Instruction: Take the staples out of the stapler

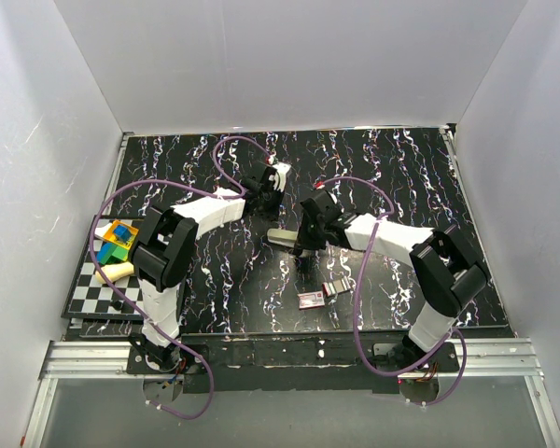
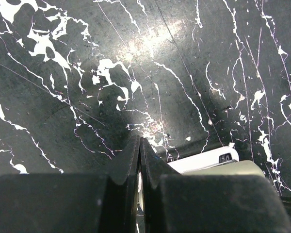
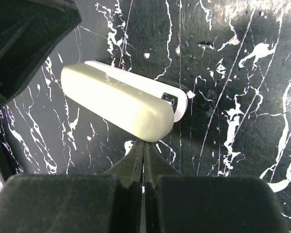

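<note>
The stapler (image 1: pixel 280 237), pale cream on top with a white base, lies closed on the black marbled table between my two grippers. In the right wrist view it (image 3: pixel 119 102) lies slantwise just beyond my right gripper (image 3: pixel 145 144), which is shut, its tips touching the stapler's rounded end. My left gripper (image 2: pixel 139 141) is shut and hovers over the table with the stapler (image 2: pixel 208 161) at its lower right. From above, the left gripper (image 1: pixel 264 201) is behind the stapler and the right gripper (image 1: pixel 299 246) is at its right end. A short silvery ribbed strip of staples (image 1: pixel 338 287) lies on the table.
A small flat pink-and-white box (image 1: pixel 309 299) lies beside the staple strip. A chequered board (image 1: pixel 98 291) at the left edge carries coloured blocks (image 1: pixel 118 240) and a cream piece (image 1: pixel 117 272). White walls enclose the table on three sides.
</note>
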`<move>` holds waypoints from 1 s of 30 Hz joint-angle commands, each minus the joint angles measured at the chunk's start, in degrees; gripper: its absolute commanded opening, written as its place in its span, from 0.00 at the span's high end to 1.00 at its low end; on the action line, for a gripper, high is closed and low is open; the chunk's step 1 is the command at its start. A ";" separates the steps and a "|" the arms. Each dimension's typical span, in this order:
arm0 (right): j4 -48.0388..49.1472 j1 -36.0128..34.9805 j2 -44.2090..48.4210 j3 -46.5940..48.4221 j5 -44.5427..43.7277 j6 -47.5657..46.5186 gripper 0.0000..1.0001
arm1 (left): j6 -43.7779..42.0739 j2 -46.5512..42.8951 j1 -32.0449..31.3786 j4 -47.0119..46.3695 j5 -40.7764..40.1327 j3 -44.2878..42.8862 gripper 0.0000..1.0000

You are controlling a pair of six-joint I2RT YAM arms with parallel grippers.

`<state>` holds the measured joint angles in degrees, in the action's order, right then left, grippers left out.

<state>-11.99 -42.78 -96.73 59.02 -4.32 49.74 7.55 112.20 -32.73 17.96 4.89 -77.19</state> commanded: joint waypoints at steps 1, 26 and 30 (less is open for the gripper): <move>-0.58 -0.28 -0.83 3.55 -3.50 0.80 0.99 | 0.10 -0.32 0.30 0.50 -0.23 0.90 1.00; -4.71 -0.19 -4.26 8.82 -11.59 -2.54 0.99 | 3.61 -4.80 -1.37 0.15 3.11 8.46 1.00; -5.06 -0.11 -4.52 9.35 -12.38 -3.24 0.99 | 4.84 -5.94 -1.81 -0.20 3.64 9.60 1.00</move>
<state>-16.58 -42.78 -100.84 65.58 -13.93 47.70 10.74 110.41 -33.56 17.30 6.96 -69.60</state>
